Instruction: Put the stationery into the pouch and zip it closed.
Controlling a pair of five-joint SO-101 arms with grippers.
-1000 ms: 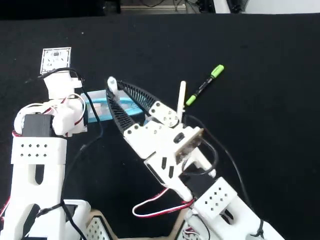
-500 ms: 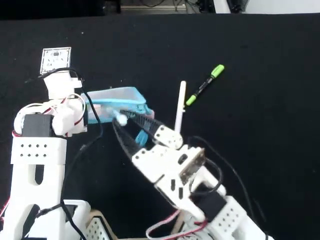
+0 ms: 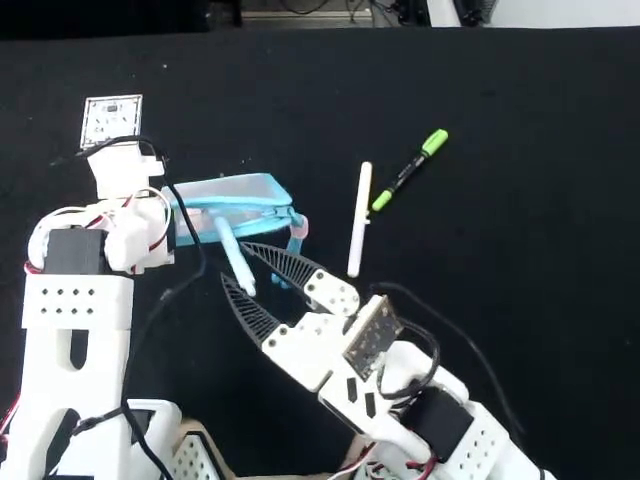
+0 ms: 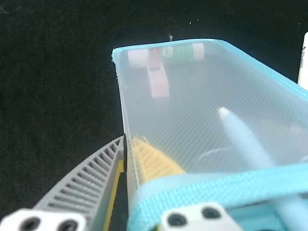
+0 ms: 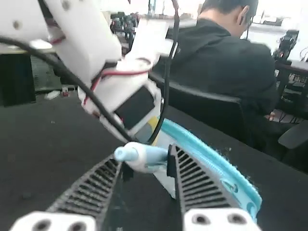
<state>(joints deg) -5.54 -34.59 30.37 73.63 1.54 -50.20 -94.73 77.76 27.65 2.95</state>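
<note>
Between the parted jaws of the right gripper the blue pen lies, apparently loose, slanting nose-first into the pouch.

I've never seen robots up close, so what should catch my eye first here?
Left of centre, a see-through blue pouch is clamped at one end by the left gripper, with a pale blue pen poking out of its mouth. The right gripper hangs open around that pen's free end. To the right, a white pen and a green-capped marker lie on the black table.
</note>
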